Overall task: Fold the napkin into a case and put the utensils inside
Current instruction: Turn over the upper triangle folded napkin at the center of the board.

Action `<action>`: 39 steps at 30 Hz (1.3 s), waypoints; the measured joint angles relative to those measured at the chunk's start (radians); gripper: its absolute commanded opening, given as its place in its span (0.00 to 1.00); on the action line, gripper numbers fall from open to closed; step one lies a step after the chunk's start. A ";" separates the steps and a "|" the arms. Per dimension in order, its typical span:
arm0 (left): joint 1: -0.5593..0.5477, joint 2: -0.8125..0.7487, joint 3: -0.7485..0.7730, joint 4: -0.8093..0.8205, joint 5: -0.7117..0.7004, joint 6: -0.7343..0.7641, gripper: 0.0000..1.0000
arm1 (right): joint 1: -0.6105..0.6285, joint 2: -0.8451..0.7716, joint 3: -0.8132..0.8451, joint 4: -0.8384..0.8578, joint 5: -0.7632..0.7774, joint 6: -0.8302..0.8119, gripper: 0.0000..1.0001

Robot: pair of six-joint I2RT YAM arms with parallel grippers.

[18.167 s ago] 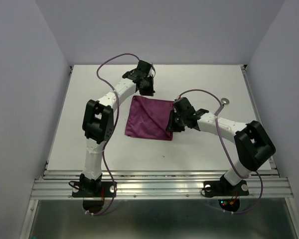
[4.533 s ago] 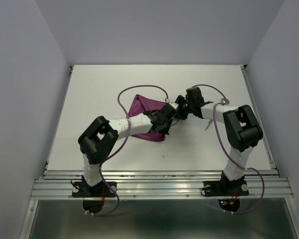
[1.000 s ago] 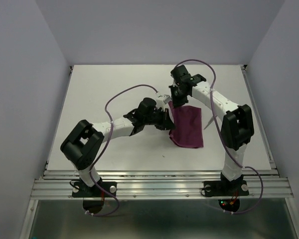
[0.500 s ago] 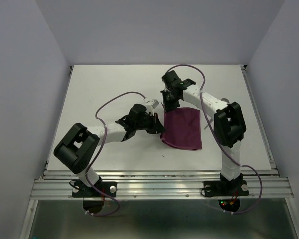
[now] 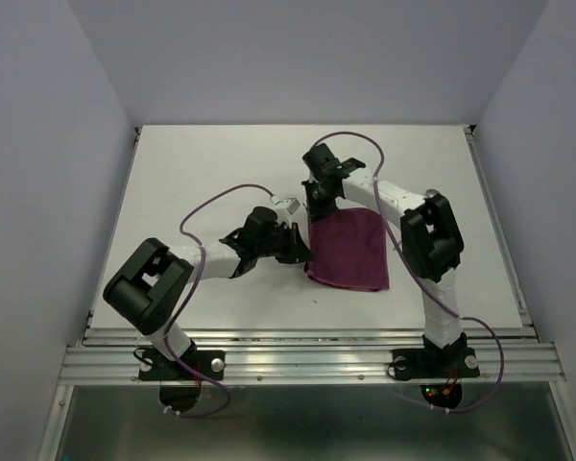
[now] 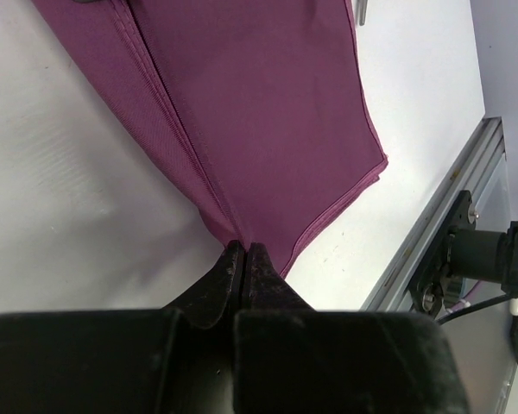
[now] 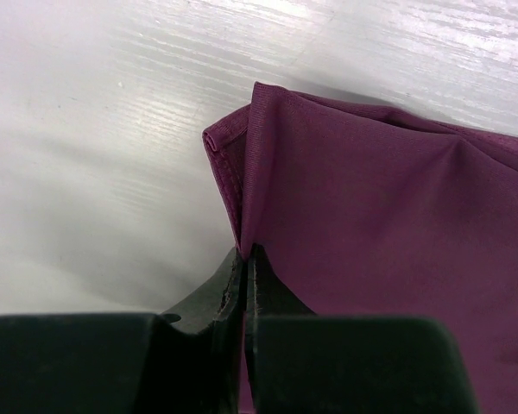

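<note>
The plum-purple napkin [image 5: 350,252] lies folded into a near-square right of the table's middle. My left gripper [image 5: 303,253] is shut on its near left corner; in the left wrist view the fingertips [image 6: 244,252] pinch the cloth [image 6: 259,112] at its layered edge. My right gripper [image 5: 314,205] is shut on the far left corner; in the right wrist view its tips [image 7: 248,256] clamp the folded cloth [image 7: 371,233]. A thin silver utensil tip [image 6: 360,9] shows beyond the napkin's right side. The utensils are hidden behind the right arm in the top view.
The white table [image 5: 202,182] ends in an aluminium rail [image 5: 307,360] at the near edge, also seen in the left wrist view [image 6: 449,233]. Purple cables loop over both arms. Grey walls close in the back and sides.
Both grippers have moved left, holding the napkin's left edge. The folded napkin has shifted slightly left with them.
</note>
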 measured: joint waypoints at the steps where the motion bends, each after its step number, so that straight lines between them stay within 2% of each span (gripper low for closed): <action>1: 0.001 0.000 -0.002 0.000 -0.001 0.000 0.00 | 0.001 0.001 0.000 0.002 0.000 0.003 0.01; 14: 0.014 0.002 -0.047 0.009 -0.024 0.001 0.00 | 0.046 0.038 0.000 0.053 0.028 0.055 0.01; 15: 0.015 0.003 -0.051 0.008 -0.028 0.001 0.02 | 0.048 0.040 0.000 0.056 0.029 0.057 0.01; 16: 0.016 0.005 -0.055 0.009 -0.030 0.001 0.10 | 0.053 0.044 0.000 0.061 0.033 0.063 0.01; 18: 0.019 0.012 -0.061 0.009 -0.034 -0.002 0.16 | 0.061 0.050 0.000 0.069 0.038 0.067 0.01; 26: 0.020 0.014 -0.072 0.000 -0.050 0.001 0.19 | 0.085 0.065 0.000 0.095 0.051 0.067 0.01; 30: 0.020 0.014 -0.078 -0.013 -0.053 0.000 0.36 | 0.091 0.065 0.000 0.108 0.064 0.071 0.01; 31: 0.018 0.014 -0.080 -0.020 -0.052 0.000 0.43 | 0.092 0.065 0.000 0.121 0.072 0.073 0.01; 34: 0.013 0.013 -0.094 -0.037 -0.042 -0.004 0.53 | 0.092 0.065 0.000 0.154 0.087 0.079 0.01; 36: 0.011 0.003 -0.095 -0.037 -0.039 -0.007 0.63 | 0.092 0.065 0.000 0.173 0.095 0.084 0.01; 38: 0.006 -0.005 -0.095 -0.039 -0.034 -0.009 0.65 | 0.092 0.065 0.000 0.183 0.100 0.088 0.01; 39: 0.006 -0.012 -0.095 -0.042 -0.039 -0.008 0.70 | 0.092 0.065 0.000 0.187 0.102 0.090 0.01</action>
